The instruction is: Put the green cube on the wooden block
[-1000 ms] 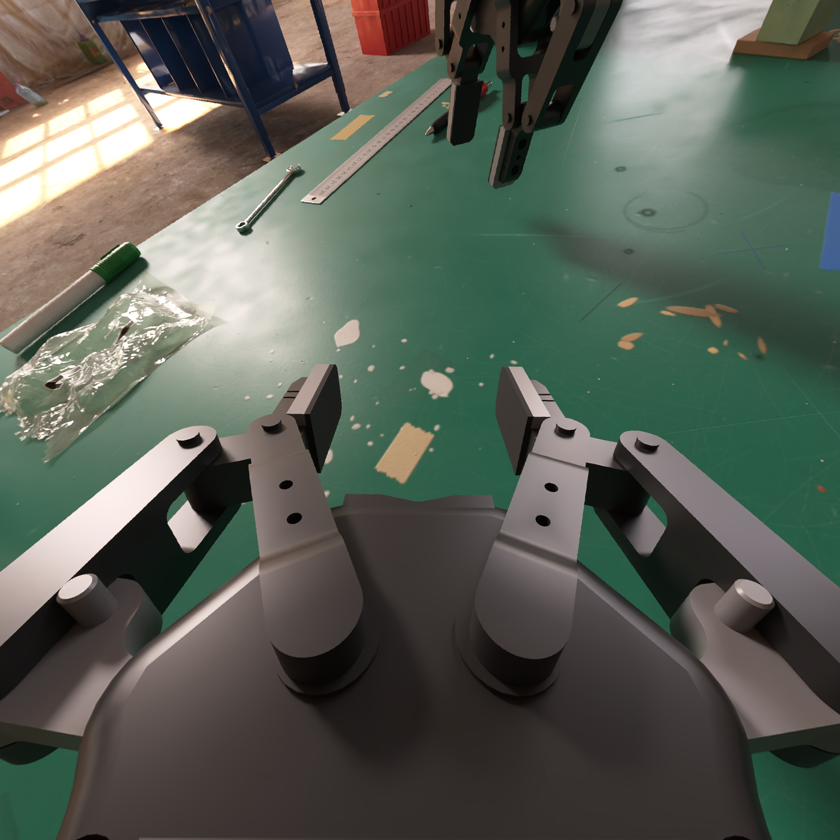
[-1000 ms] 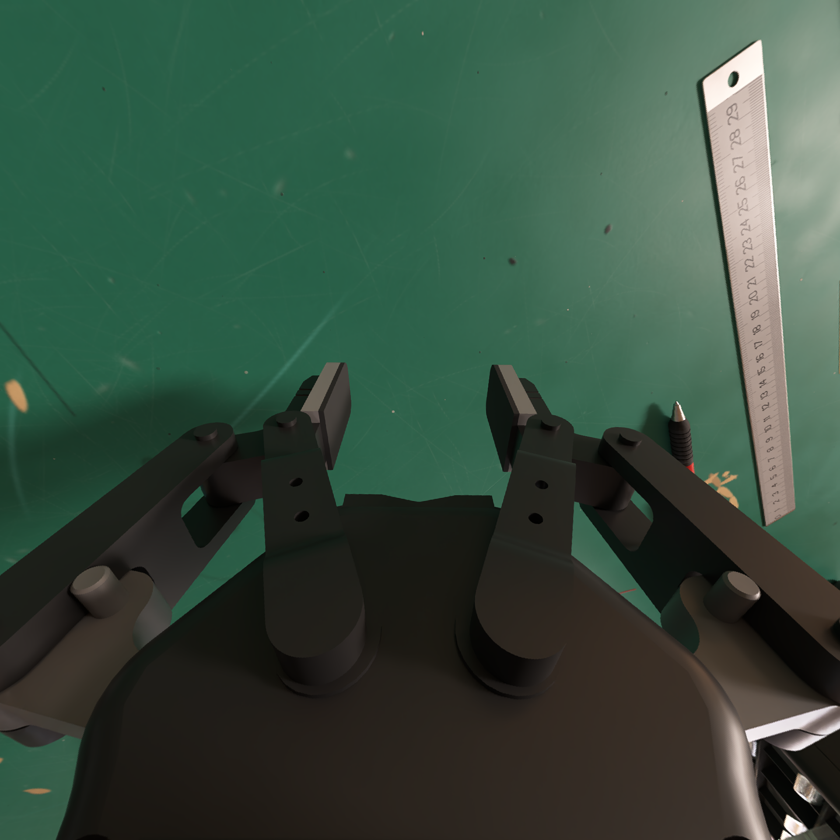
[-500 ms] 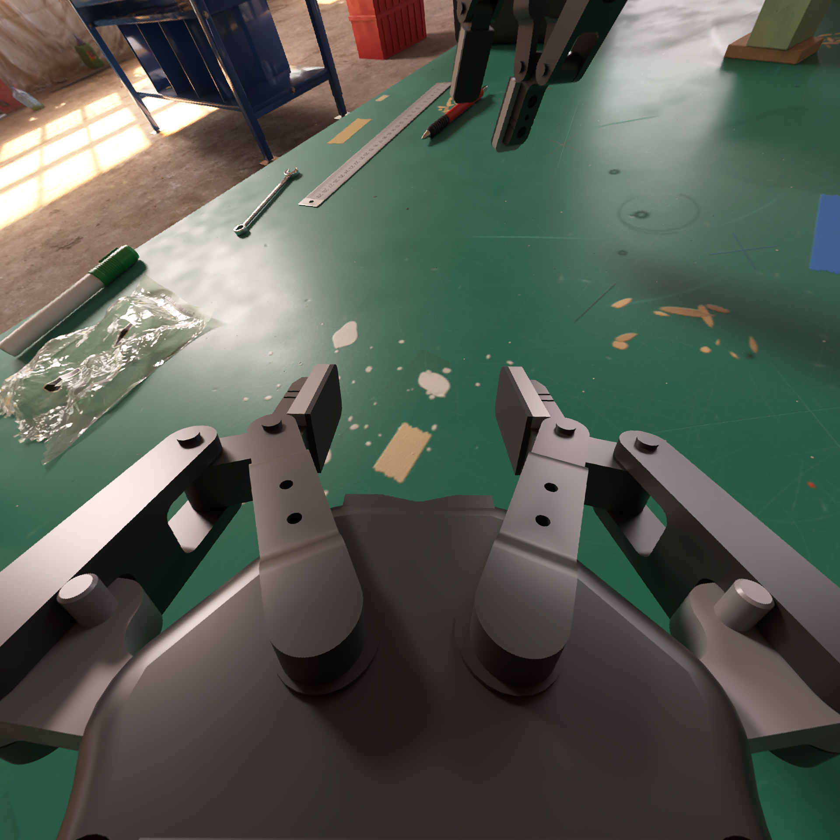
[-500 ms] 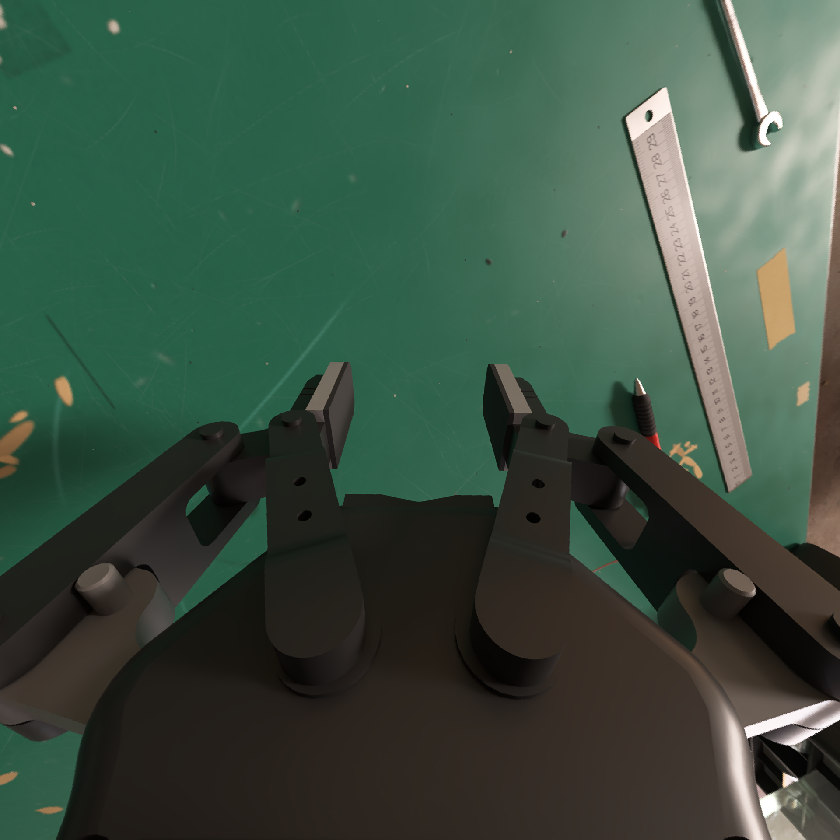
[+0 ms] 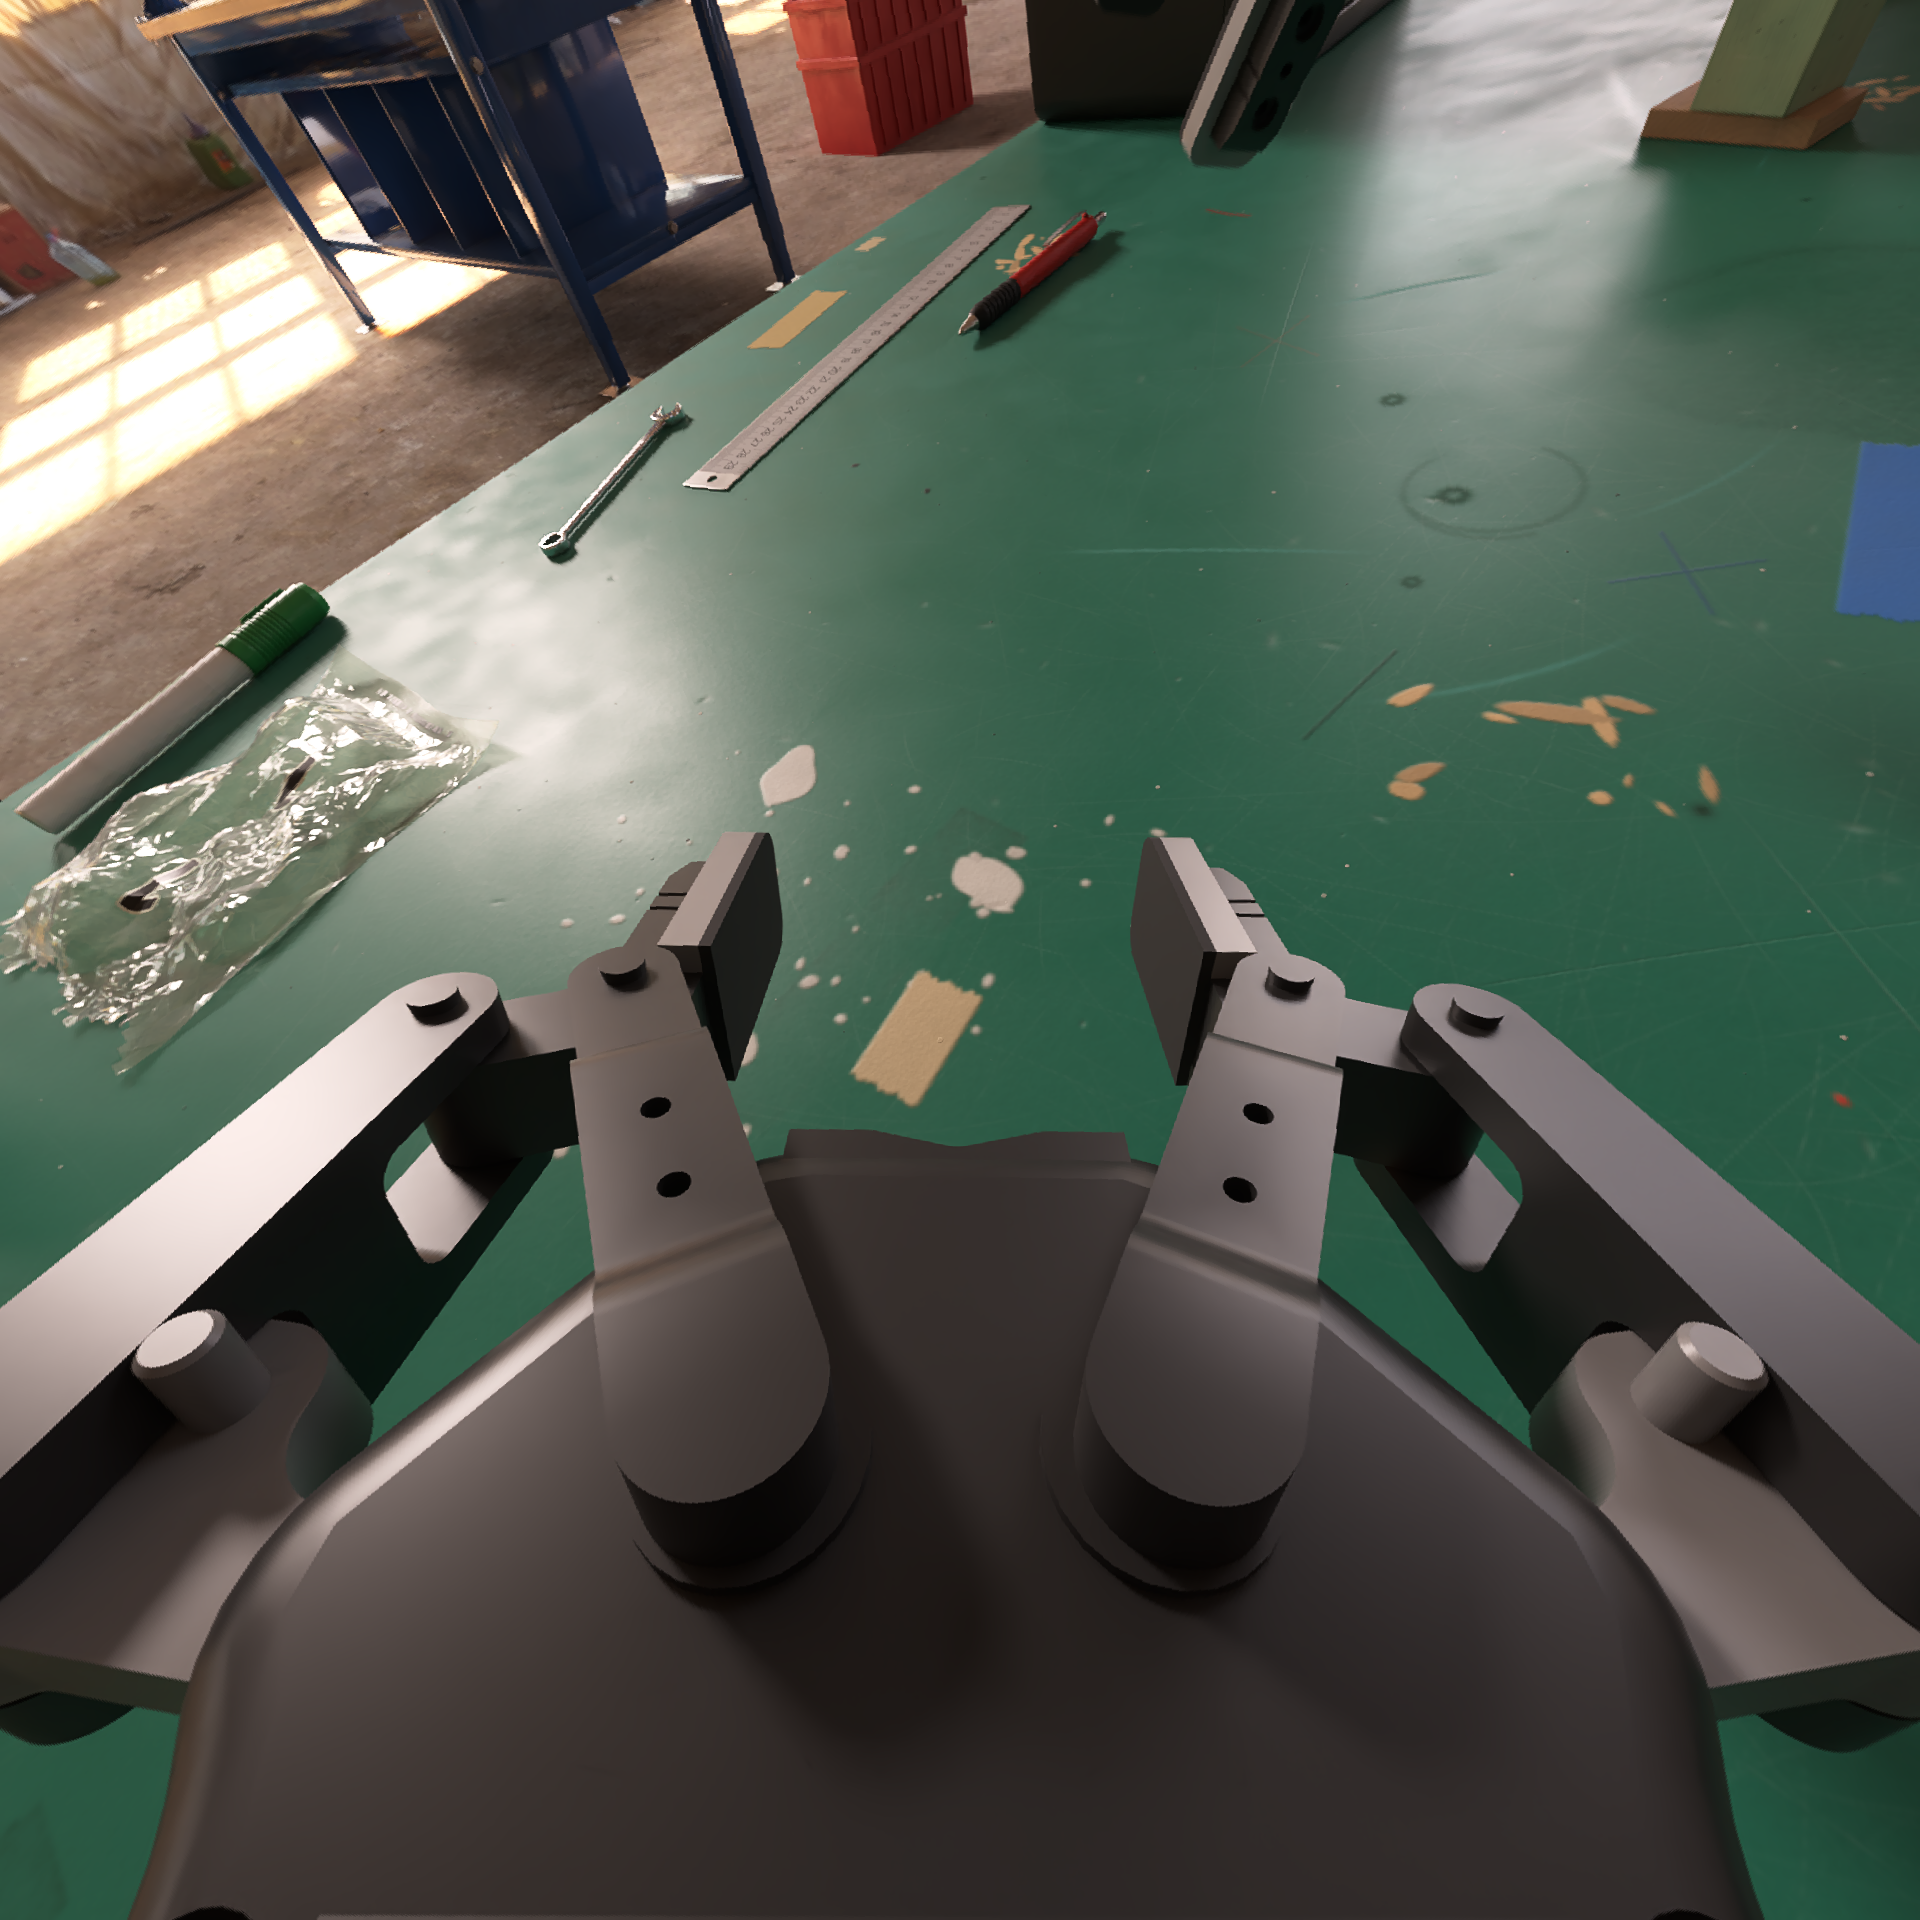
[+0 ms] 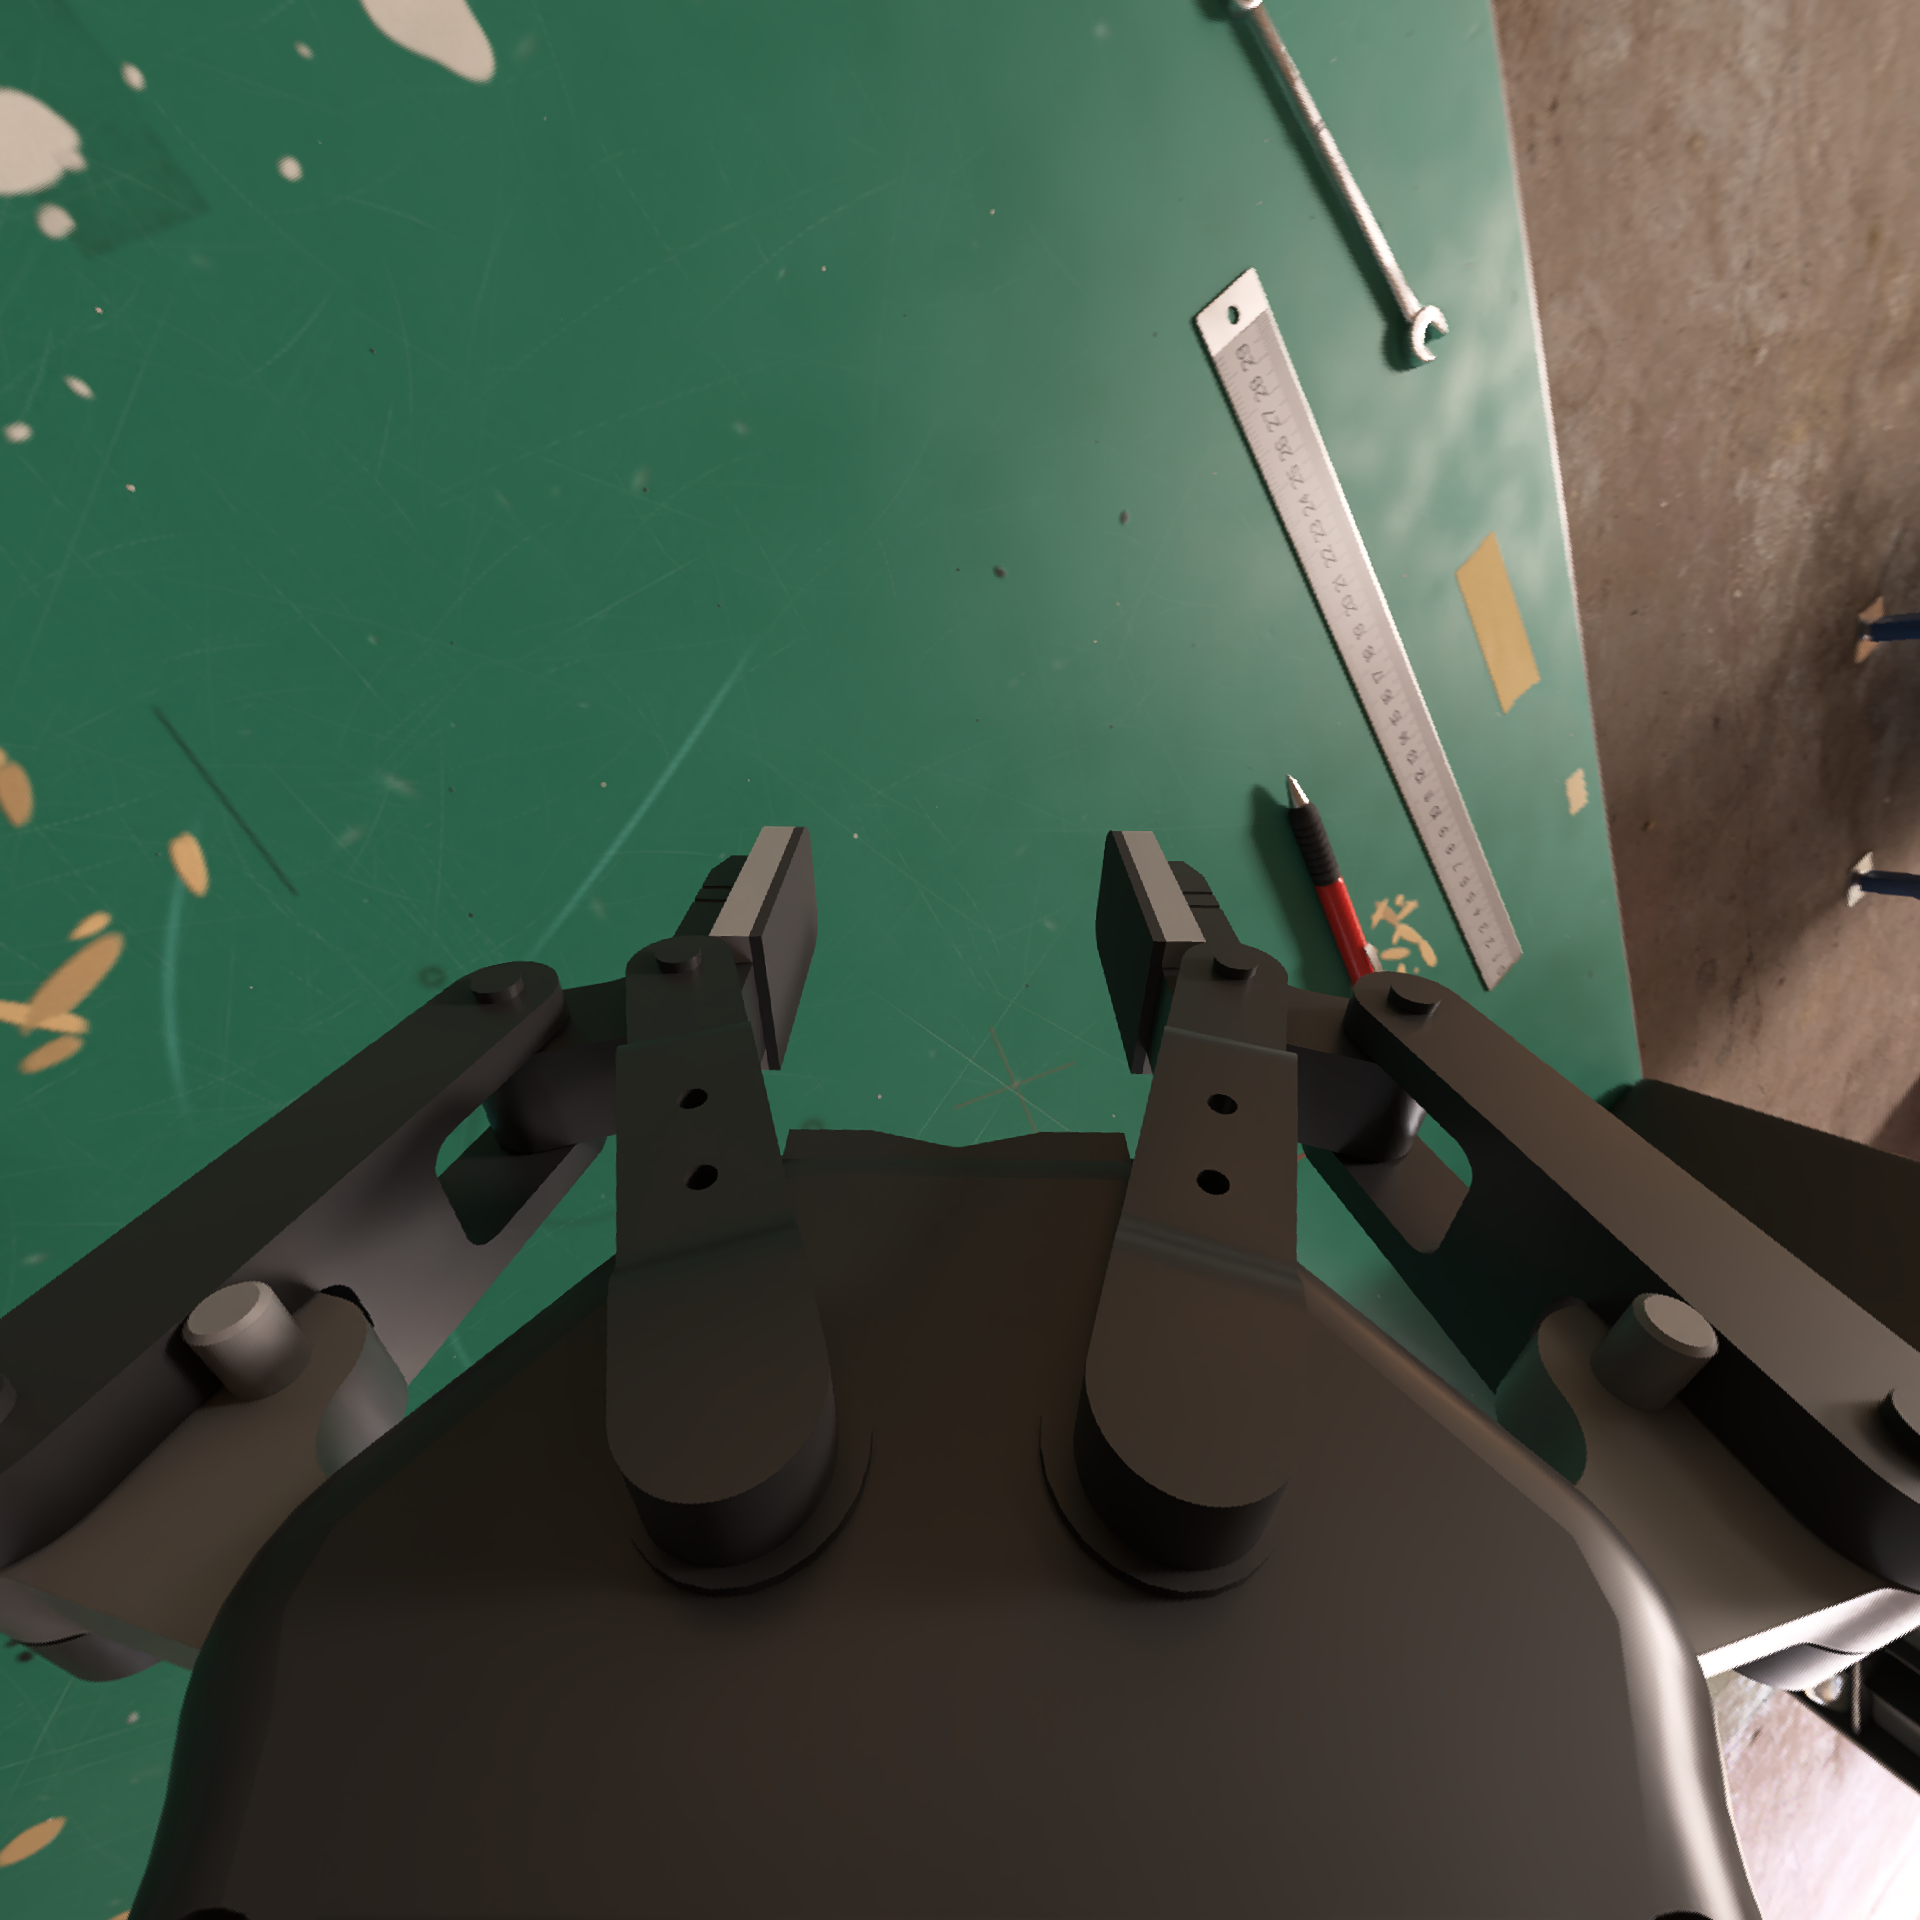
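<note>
Both the left claw (image 5: 954, 914) and right claw (image 6: 954, 904) hang above the green desk (image 5: 1143, 520) with fingers apart and empty, while the green cube (image 5: 1797, 47) sits on the wooden block (image 5: 1756, 120) at the far corner.

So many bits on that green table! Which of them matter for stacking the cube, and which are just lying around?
For the job:
- pale green cube, already sitting on the flat wooden block, far right
- left gripper and right gripper, jaws open and empty

Just lying about:
- steel ruler
- red pen
- silver wrench
- green-capped white marker
- crumpled clear plastic bag
</note>
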Action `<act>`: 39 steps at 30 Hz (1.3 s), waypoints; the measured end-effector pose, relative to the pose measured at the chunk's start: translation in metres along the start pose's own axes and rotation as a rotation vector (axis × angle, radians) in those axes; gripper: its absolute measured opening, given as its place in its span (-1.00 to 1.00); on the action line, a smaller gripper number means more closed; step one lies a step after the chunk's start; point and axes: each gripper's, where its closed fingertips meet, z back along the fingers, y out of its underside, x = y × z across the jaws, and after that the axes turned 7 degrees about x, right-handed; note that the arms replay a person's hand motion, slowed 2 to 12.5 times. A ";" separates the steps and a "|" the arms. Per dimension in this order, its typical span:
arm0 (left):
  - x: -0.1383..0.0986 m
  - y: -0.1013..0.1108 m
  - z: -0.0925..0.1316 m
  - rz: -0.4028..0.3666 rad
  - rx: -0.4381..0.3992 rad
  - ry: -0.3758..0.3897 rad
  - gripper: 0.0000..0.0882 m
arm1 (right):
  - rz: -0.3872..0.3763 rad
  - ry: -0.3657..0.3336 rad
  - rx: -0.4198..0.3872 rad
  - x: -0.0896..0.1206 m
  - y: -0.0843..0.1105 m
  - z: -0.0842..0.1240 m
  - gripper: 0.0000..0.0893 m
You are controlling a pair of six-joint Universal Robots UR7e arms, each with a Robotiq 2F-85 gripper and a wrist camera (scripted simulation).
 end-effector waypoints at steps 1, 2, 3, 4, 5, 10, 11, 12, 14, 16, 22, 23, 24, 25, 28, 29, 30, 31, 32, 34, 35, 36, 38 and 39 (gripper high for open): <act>0.000 0.000 0.000 -0.001 -0.001 0.000 0.37 | -0.006 0.012 -0.006 -0.001 0.001 0.004 0.10; 0.000 0.000 0.000 -0.002 -0.001 0.000 0.37 | -0.012 0.024 -0.012 -0.001 0.002 0.008 0.09; -0.001 0.000 0.000 -0.002 -0.002 0.000 0.37 | -0.019 0.035 -0.018 -0.002 0.003 0.012 0.09; -0.001 0.000 0.000 -0.003 -0.002 0.000 0.37 | -0.027 0.047 -0.023 -0.002 0.005 0.016 0.09; -0.001 0.000 0.001 -0.004 -0.002 0.000 0.37 | -0.035 0.059 -0.029 -0.003 0.006 0.020 0.08; -0.002 -0.001 0.001 -0.007 -0.003 0.000 0.37 | -0.082 0.118 -0.059 -0.006 0.014 0.041 0.06; -0.002 -0.001 0.001 -0.007 -0.003 0.001 0.37 | -0.093 0.131 -0.065 -0.007 0.016 0.045 0.06; -0.002 -0.001 0.001 -0.007 -0.003 0.001 0.37 | -0.105 0.144 -0.071 -0.008 0.018 0.050 0.06; -0.003 -0.001 0.001 -0.008 -0.003 0.001 0.37 | -0.130 0.169 -0.083 -0.010 0.023 0.058 0.05; -0.003 -0.001 0.001 -0.009 -0.003 0.001 0.37 | -0.157 0.194 -0.096 -0.012 0.027 0.067 0.04; -0.004 -0.001 0.001 -0.011 -0.002 0.001 0.37 | -0.251 0.265 -0.136 -0.017 0.044 0.094 0.02; -0.004 -0.001 0.001 -0.011 -0.002 0.001 0.37 | -0.269 0.275 -0.142 -0.018 0.048 0.098 0.02; -0.004 -0.001 0.001 -0.012 -0.001 0.002 0.37 | -0.287 0.284 -0.149 -0.018 0.051 0.102 0.01; -0.004 -0.001 0.001 -0.012 -0.001 0.002 0.37 | -0.306 0.293 -0.155 -0.019 0.054 0.106 0.01; -0.005 -0.001 0.001 -0.013 0.000 0.002 0.37 | -0.363 0.318 -0.176 -0.021 0.064 0.118 0.00; -0.005 -0.001 0.001 -0.014 0.000 0.002 0.37 | -0.383 0.324 -0.182 -0.021 0.068 0.122 -0.01; -0.005 0.000 0.001 -0.014 0.001 0.002 0.37 | -0.404 0.329 -0.187 -0.021 0.071 0.125 -0.01; -0.005 0.000 0.001 -0.015 0.002 0.002 0.37 | -0.425 0.334 -0.192 -0.022 0.075 0.128 -0.01; -0.005 0.000 0.000 -0.016 0.002 0.002 0.37 | -0.446 0.338 -0.197 -0.022 0.079 0.132 -0.02; -0.006 0.000 0.000 -0.017 0.003 0.002 0.37 | -0.488 0.346 -0.207 -0.022 0.086 0.138 -0.02; -0.006 0.000 0.000 -0.017 0.004 0.002 0.37 | -0.509 0.349 -0.212 -0.022 0.090 0.141 -0.03; -0.006 0.000 0.000 -0.018 0.005 0.002 0.37 | -0.530 0.350 -0.214 -0.022 0.094 0.143 -0.03; -0.006 0.000 0.000 -0.019 0.006 0.002 0.37 | -0.571 0.351 -0.216 -0.022 0.103 0.148 -0.04; -0.006 0.000 0.000 -0.019 0.006 0.002 0.37 | -0.592 0.351 -0.216 -0.021 0.107 0.150 -0.04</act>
